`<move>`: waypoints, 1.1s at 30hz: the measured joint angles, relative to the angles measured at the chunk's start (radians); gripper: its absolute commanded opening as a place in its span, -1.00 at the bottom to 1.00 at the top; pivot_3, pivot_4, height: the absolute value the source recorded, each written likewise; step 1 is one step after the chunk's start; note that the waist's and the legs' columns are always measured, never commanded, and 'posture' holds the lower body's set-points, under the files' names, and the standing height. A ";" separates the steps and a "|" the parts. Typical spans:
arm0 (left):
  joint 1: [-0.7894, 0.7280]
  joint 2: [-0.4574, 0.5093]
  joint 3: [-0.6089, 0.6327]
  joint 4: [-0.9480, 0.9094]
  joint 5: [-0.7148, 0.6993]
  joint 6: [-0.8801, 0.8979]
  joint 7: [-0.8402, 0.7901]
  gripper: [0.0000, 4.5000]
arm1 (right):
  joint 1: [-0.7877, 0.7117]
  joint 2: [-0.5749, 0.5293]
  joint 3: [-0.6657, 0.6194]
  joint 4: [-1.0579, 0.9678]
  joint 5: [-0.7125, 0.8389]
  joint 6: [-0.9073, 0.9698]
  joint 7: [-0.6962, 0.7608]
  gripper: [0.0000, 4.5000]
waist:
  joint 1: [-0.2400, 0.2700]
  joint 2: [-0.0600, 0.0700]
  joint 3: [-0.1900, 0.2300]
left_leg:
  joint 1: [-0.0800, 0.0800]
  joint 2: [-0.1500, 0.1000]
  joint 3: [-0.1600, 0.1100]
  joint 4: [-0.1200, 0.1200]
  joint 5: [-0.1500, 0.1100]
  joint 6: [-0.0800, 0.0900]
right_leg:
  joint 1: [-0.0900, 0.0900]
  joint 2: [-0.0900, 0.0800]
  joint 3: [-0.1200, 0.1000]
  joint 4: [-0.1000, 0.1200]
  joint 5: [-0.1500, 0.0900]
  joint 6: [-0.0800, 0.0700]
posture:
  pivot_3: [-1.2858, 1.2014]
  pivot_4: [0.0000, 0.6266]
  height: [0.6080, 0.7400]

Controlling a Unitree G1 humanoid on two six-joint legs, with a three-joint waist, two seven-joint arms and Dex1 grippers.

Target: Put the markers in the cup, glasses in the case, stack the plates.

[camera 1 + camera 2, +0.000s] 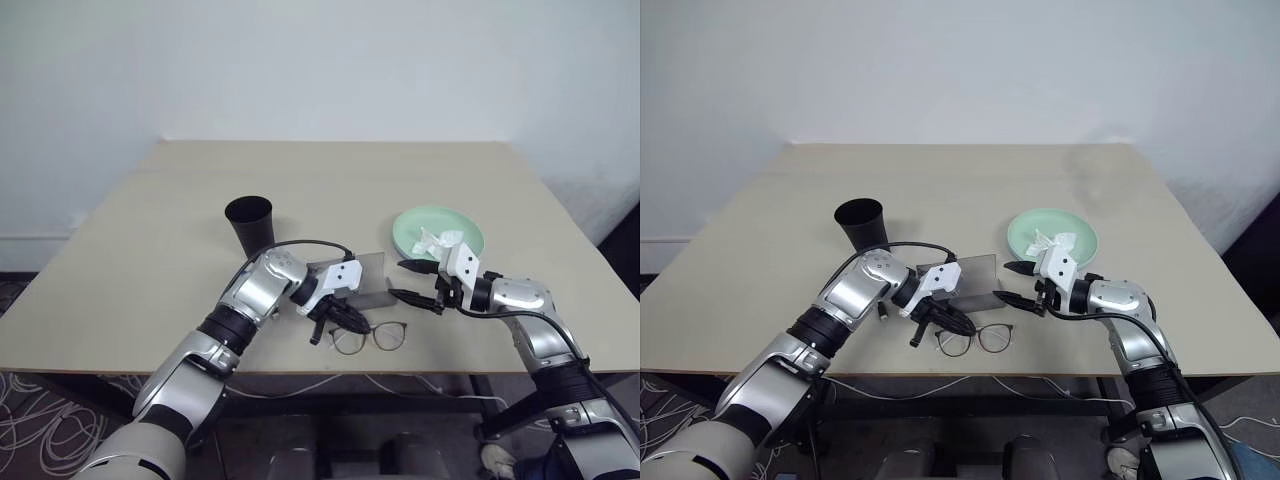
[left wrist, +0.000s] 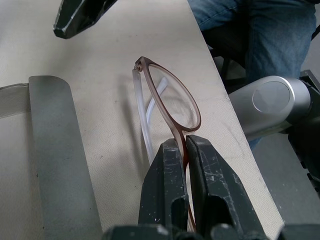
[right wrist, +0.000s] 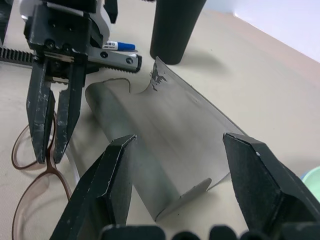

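Note:
The glasses (image 2: 170, 100) lie on the table near its front edge, and my left gripper (image 2: 181, 145) is shut on their thin brown rim. Just behind them the grey case (image 3: 165, 130) lies open with its lid raised. My right gripper (image 3: 182, 142) stands open, its fingers either side of the case's near end. The black cup (image 1: 249, 222) stands upright behind my left arm. A marker (image 3: 120, 46) with a blue cap lies on the table by the cup's foot. A mint green plate (image 1: 415, 222) sits behind my right gripper.
A crumpled white tissue (image 1: 437, 240) lies in the green plate. The table's front edge (image 1: 400, 372) runs just in front of the glasses. A person's legs in jeans (image 2: 260, 30) show beyond that edge. The far half of the table (image 1: 330, 170) is bare.

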 measured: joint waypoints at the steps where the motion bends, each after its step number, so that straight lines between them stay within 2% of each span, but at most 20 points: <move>1: 0.000 0.000 0.001 -0.004 -0.001 0.003 0.000 -0.95 | 0.000 0.000 0.000 0.001 0.000 0.000 -0.001 0.33 | 0.000 0.000 0.000 | 0.000 0.000 0.000 0.000 0.000 0.000 | 0.000 0.000 0.000 0.000 0.000 0.000 | 0.03 -1.00 0.99; 6: 0.002 0.013 0.013 -0.050 -0.013 0.029 0.000 -0.95 | -0.001 0.001 0.000 0.006 -0.007 -0.004 -0.011 0.33 | 0.000 0.000 0.000 | 0.000 0.000 0.000 0.000 0.000 0.000 | 0.000 0.000 0.000 0.000 0.000 0.000 | 0.03 -1.00 0.99; 12: 0.024 0.048 0.077 -0.187 -0.093 0.107 -0.004 -0.95 | -0.048 -0.003 -0.029 0.052 -0.005 -0.012 -0.035 0.33 | -0.002 0.000 0.000 | 0.000 0.000 0.000 0.000 0.001 -0.001 | 0.000 0.000 0.000 0.000 0.000 0.000 | 0.03 -1.00 0.99; 20: 0.030 0.140 0.149 -0.236 -0.121 0.117 0.017 -0.95 | -0.100 -0.032 -0.079 0.155 -0.006 -0.049 -0.040 0.33 | -0.001 0.000 0.000 | 0.000 0.000 0.000 0.000 0.004 -0.005 | 0.000 0.000 0.000 0.001 0.000 0.000 | 0.03 -1.00 0.99; 28: -0.103 0.144 0.168 0.028 -0.039 -0.057 0.119 -0.95 | -0.068 -0.056 -0.076 0.135 0.037 -0.019 0.084 0.33 | 0.000 0.000 0.000 | 0.000 -0.001 0.001 0.000 0.004 -0.004 | 0.000 0.000 0.000 0.000 0.001 0.001 | 0.03 -1.00 0.99; 33: -0.170 0.099 0.163 0.217 0.026 -0.197 0.153 -0.95 | -0.044 -0.048 -0.068 0.107 0.044 0.002 0.096 0.33 | 0.000 0.000 0.000 | 0.000 -0.001 0.001 0.000 0.002 -0.002 | 0.000 0.000 0.001 0.000 0.001 0.001 | 0.03 -1.00 0.99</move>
